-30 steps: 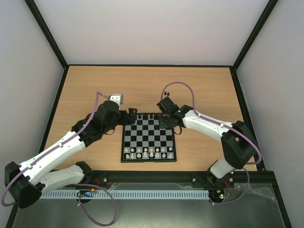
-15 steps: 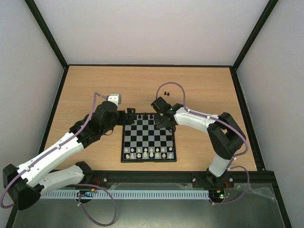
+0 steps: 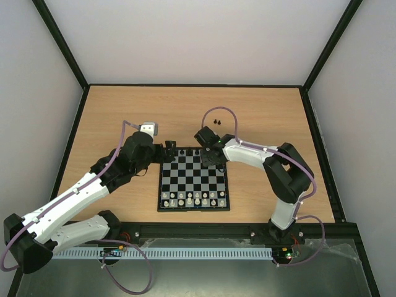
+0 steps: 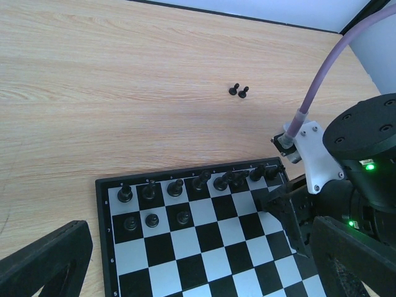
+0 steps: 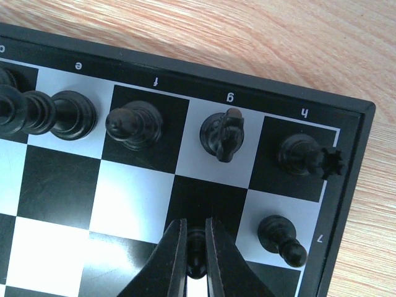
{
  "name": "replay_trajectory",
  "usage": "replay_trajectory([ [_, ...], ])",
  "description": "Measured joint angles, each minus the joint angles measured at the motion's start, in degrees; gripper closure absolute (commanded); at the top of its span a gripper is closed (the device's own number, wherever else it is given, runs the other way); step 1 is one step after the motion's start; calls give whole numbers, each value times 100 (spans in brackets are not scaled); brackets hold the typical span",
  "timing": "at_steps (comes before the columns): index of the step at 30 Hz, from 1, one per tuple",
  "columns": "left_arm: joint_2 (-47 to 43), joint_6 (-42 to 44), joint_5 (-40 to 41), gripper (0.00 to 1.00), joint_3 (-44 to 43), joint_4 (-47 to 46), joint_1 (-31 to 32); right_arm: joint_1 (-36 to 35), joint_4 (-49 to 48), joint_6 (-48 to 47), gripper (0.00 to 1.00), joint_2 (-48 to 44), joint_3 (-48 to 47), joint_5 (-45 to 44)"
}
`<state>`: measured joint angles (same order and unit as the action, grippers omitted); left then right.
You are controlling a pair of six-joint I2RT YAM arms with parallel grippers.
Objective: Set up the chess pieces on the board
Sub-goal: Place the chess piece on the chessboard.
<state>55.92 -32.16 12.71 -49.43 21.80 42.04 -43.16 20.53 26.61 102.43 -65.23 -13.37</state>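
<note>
The board (image 3: 185, 176) lies between my arms. Black chess pieces (image 4: 199, 180) stand along its far row, with three pawns (image 4: 151, 219) on the second row at the left. My right gripper (image 5: 195, 260) is shut on a black pawn (image 5: 196, 238) low over the second-row square below the knight (image 5: 224, 133), next to a pawn (image 5: 281, 238) at the board's right edge. In the top view the right gripper (image 3: 210, 158) is over the board's far right corner. My left gripper (image 3: 168, 150) is open and empty above the far left corner. Two black pawns (image 4: 238, 91) stand loose on the table behind the board.
White pieces (image 3: 193, 198) fill the board's two near rows. The two loose pawns (image 3: 216, 119) stand on the wooden table (image 3: 124, 111) inside the loop of the right arm's purple cable (image 3: 232, 114). Black frame rails and pale walls enclose the table.
My right arm has folded in at the elbow and its gripper has shifted a little left and lower over the board's far right corner. The left arm has barely moved.
</note>
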Motion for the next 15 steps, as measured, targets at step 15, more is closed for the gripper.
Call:
replay_trajectory([
  [15, -35, 0, -2, 1, 0, 2, -13, 0, -90, 2, 91, 181, -140, -177],
])
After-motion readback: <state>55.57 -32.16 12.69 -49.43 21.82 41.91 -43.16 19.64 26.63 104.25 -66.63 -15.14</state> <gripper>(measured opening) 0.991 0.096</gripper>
